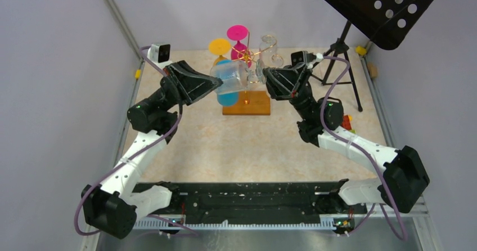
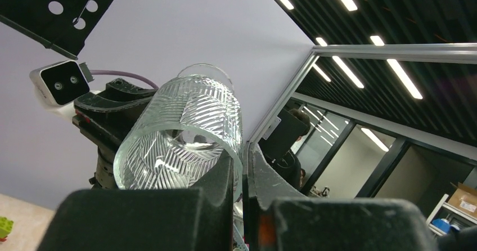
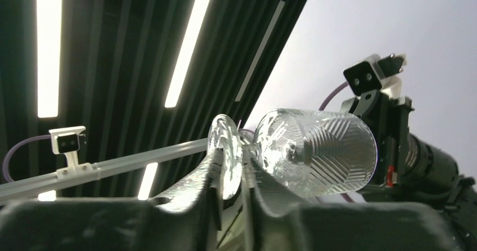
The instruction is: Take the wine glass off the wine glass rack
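A clear cut-pattern wine glass (image 1: 235, 75) lies on its side in the air, just in front of the gold wire rack (image 1: 251, 53), which stands on an orange-brown base (image 1: 254, 106). My left gripper (image 1: 219, 83) is shut on the bowl's rim, with one finger inside the bowl and one outside. The left wrist view shows the bowl (image 2: 185, 124) clamped in that gripper (image 2: 243, 175). My right gripper (image 1: 264, 75) is opening around the glass's round foot (image 3: 225, 144). In the right wrist view the bowl (image 3: 318, 149) extends past that gripper (image 3: 233, 175).
A yellow glass (image 1: 219, 47), a magenta glass (image 1: 238, 34) and a clear glass (image 1: 269, 40) hang on the rack. A blue glass (image 1: 228, 98) is partly hidden below the held one. A black tripod music stand (image 1: 343, 48) stands at the back right. A small camera (image 1: 160, 52) sits at the back left.
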`<act>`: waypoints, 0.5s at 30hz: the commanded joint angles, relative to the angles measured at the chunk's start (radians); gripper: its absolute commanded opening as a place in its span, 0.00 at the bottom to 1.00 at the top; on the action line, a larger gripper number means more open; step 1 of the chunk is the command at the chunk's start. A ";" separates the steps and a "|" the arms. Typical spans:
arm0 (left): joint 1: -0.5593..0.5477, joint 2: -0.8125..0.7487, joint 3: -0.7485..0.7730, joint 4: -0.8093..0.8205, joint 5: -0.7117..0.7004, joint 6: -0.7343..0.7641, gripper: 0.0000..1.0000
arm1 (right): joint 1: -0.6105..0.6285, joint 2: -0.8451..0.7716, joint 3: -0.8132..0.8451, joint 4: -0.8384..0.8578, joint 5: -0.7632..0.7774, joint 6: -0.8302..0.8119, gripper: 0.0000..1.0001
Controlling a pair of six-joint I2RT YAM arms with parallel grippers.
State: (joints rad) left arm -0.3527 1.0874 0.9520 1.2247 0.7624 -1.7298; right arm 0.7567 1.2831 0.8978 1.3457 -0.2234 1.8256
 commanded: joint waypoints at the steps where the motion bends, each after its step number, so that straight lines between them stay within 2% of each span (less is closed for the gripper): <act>1: 0.001 0.003 0.042 0.100 -0.014 0.014 0.00 | 0.003 -0.019 0.013 0.058 0.057 -0.010 0.28; 5: 0.012 -0.004 0.060 0.028 -0.007 0.089 0.00 | 0.003 -0.047 0.001 -0.027 0.053 -0.066 0.53; 8: 0.037 -0.041 0.100 -0.150 0.012 0.236 0.00 | -0.002 -0.086 -0.005 -0.151 0.047 -0.127 0.67; 11: 0.058 -0.105 0.192 -0.517 -0.004 0.530 0.00 | -0.006 -0.144 -0.001 -0.341 0.050 -0.219 0.72; 15: 0.060 -0.171 0.376 -1.093 -0.208 0.960 0.00 | -0.010 -0.224 0.007 -0.604 0.097 -0.357 0.74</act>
State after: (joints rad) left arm -0.3054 1.0168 1.1378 0.6510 0.7742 -1.2518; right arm 0.7513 1.1580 0.8955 1.0191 -0.1741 1.6318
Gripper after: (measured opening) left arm 0.050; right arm 0.735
